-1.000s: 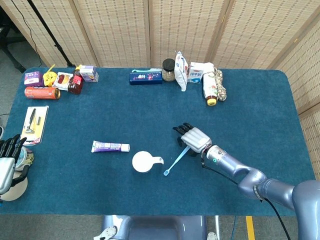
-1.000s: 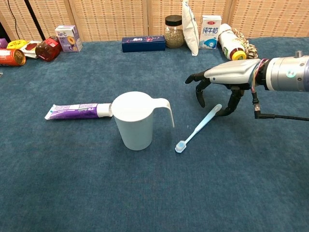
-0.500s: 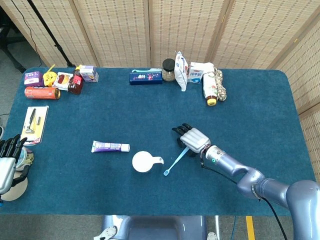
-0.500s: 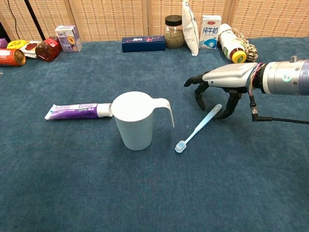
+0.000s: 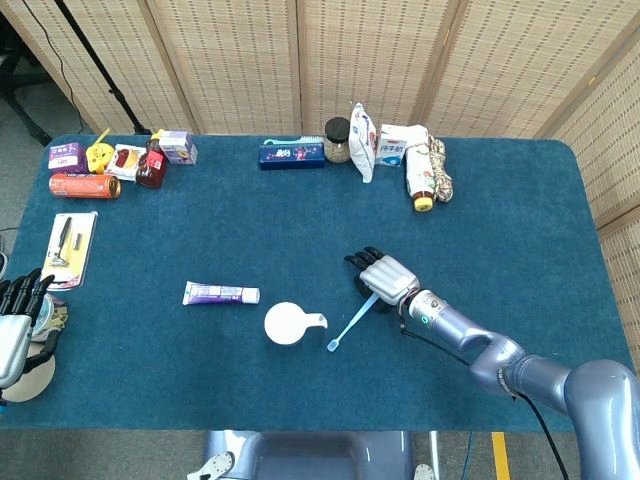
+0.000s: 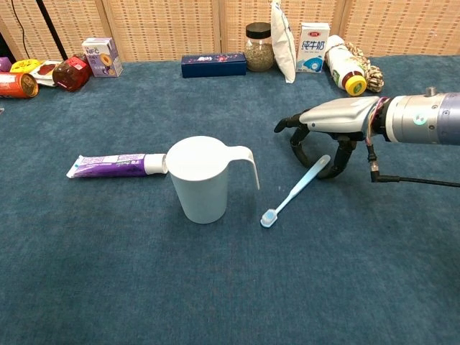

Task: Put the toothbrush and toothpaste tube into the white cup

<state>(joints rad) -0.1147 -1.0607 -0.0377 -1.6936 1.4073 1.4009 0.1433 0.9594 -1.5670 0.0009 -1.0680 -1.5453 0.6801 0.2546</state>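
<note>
My left hand (image 5: 18, 325) sits idle far left of the cup (image 6: 199, 177), fingers loosely apart, holding nothing; the tube (image 6: 118, 164) lies flat w/ its cap end a short gap from the cup's left side, unmoved. Right of the cup, the brush (image 6: 295, 190) lies flat on the table, head nearest the cup's handle. Over the last sec my right hand (image 6: 325, 128) dropped lower over the brush's far end, fingers curled down on both sides but no grip yet, so neither item's in and the pinch comes next, I reckon.
</note>
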